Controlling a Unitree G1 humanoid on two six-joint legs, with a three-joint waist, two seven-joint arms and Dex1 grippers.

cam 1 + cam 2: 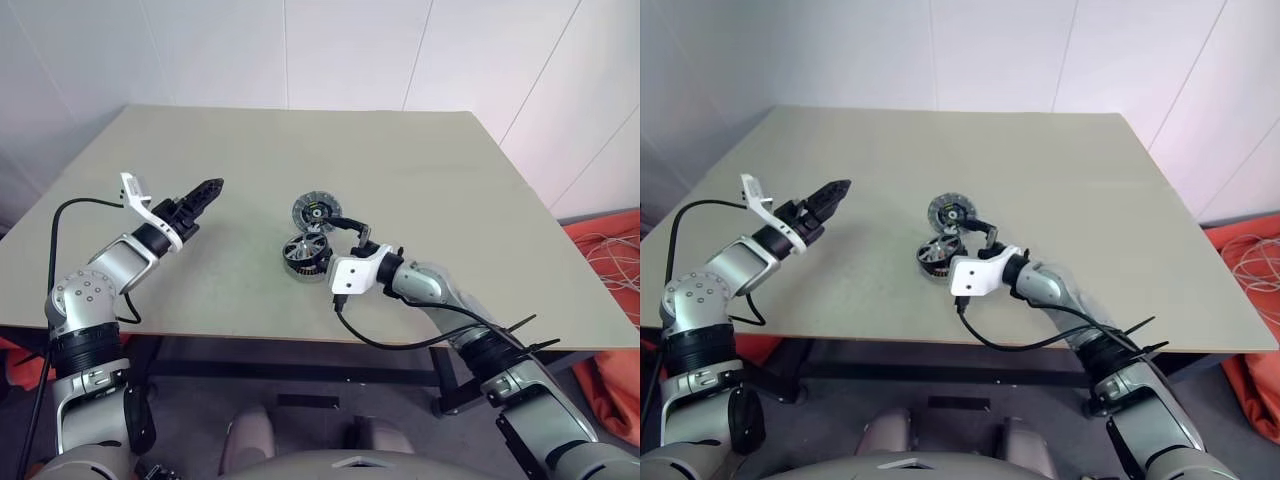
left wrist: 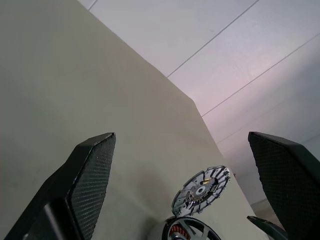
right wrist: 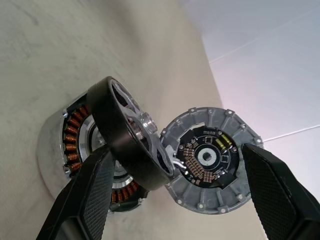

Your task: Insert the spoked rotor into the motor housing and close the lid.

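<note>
The right hand (image 1: 345,224) is hovering low over the bench (image 1: 420,180) with its two black fingers (image 3: 92,195) spread wide and gripping nothing. Just ahead of those fingers, the housing (image 3: 70,145) is sitting on the bench, its ring of copper-brown windings showing around the edge. The rotor (image 3: 127,137), a dark-rimmed wheel with shiny silver spokes, is lying tilted across the top of the housing, one edge raised, not seated down inside it. In the right wrist view one finger is standing right beside the rotor's rim; whether it is touching cannot be told. The lid (image 1: 316,212), a flat grey disc with a ribbed outer ring and a dark centre with small coloured parts, is lying on the bench just beyond the housing, beside the hand's far finger and close against the rotor's raised edge.

The left hand (image 1: 205,191) is hanging well off to the side of the parts, above the bench, fingers (image 2: 92,175) parted and empty, pointing toward the lid and rotor.
</note>
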